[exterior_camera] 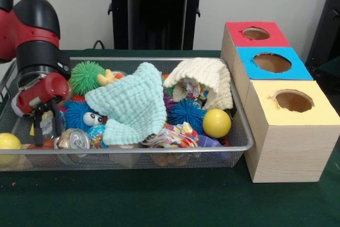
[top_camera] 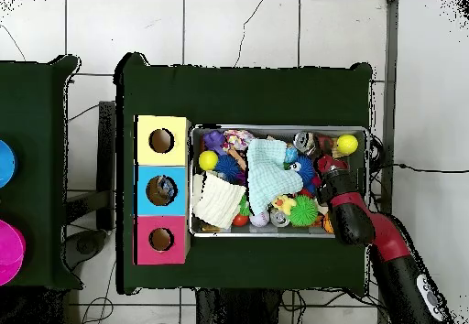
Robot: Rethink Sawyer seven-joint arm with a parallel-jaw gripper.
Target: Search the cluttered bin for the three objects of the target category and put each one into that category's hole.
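Note:
The silver wire-mesh bin is full of toys and cloths; it also shows in the overhead view. The blue-topped hole is in the middle wooden box to the bin's right, and in the overhead view it lies between the yellow and red tops. My gripper is lowered into the bin's left end, open, its fingers straddling a pale item that I cannot make out. A drink can lies just beside it. In the overhead view the gripper is at the bin's right end.
In the bin lie a mint cloth, a cream cloth, a green spiky ball, blue spiky balls, and yellow balls. The red-topped hole and the yellow-topped hole flank the blue one.

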